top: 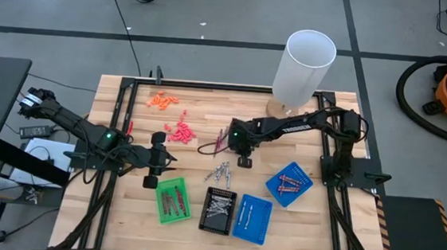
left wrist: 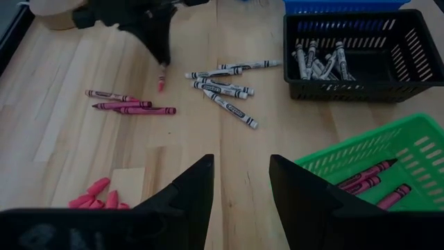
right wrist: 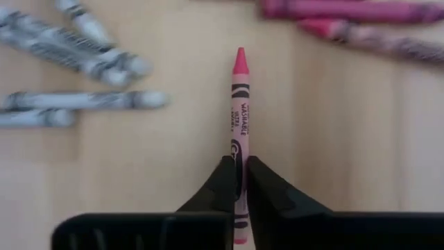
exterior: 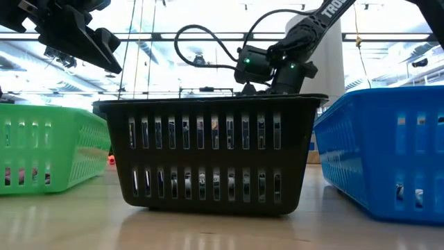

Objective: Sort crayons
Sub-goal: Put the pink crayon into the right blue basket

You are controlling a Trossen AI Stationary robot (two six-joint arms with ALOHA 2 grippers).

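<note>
Two dark, jointed arms (each with a green light), black cables looping, flat black fingers.

Even, bright light falls from overhead; shadows under the black basket (exterior: 208, 149) are soft and short. Behind that basket in the low view, windows or ceiling lights glare white. In the right wrist view, crayons beyond the pink crayon (right wrist: 239, 125) blur, perhaps from focus.
</note>
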